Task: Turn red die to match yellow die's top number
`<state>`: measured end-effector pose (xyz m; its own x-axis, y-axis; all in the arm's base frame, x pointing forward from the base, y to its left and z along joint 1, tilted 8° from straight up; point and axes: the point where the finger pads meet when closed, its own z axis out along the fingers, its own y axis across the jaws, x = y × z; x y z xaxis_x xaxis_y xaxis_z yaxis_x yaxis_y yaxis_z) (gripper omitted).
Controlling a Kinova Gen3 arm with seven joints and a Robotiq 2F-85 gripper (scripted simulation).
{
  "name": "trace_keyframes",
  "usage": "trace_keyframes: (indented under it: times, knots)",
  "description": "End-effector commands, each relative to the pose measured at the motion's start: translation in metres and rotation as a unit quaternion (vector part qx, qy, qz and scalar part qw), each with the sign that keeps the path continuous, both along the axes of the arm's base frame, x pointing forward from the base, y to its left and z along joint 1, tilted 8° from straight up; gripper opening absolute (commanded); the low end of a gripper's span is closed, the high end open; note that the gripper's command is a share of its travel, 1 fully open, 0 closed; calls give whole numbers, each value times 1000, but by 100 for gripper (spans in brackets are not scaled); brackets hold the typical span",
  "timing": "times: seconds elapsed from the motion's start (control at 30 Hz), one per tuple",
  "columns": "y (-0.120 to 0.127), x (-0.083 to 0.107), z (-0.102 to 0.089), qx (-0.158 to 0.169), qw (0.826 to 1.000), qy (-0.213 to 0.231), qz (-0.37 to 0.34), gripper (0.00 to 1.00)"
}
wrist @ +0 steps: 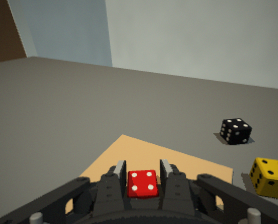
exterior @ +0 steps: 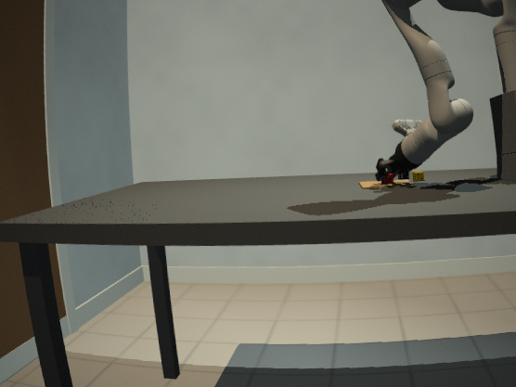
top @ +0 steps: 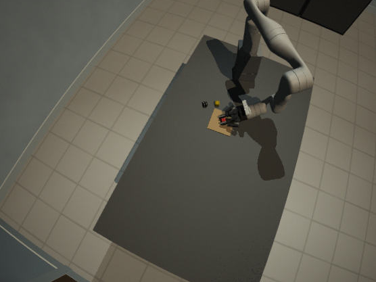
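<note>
The red die (wrist: 142, 183) sits low on the tan mat (wrist: 150, 160), between my gripper's (wrist: 142, 172) two fingers. The fingers stand slightly apart from its sides, so the gripper is open around it. The face toward the wrist camera shows four white pips. In the overhead view the die (top: 223, 119) and the gripper (top: 226, 120) are over the mat's (top: 219, 122) right part. The side view shows the die (exterior: 389, 178) down on the mat (exterior: 385, 184). The yellow die (wrist: 265, 175) (top: 217, 103) lies on the table just off the mat's far corner.
A black die (wrist: 235, 131) lies on the table beyond the mat, left of the yellow die in the overhead view (top: 205, 104). The arm's base block (exterior: 503, 135) stands at the table's far end.
</note>
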<state>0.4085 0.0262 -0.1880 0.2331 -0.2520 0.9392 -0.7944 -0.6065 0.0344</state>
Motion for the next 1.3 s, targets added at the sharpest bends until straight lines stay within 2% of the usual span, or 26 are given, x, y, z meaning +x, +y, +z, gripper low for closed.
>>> trace_keyframes:
  times: [0.0, 0.03, 1.27]
  knots:
    - [0, 0, 1, 0, 1000, -1, 0, 37]
    - [0, 0, 1, 0, 1000, -1, 0, 41]
    - [0, 0, 1, 0, 1000, -1, 0, 41]
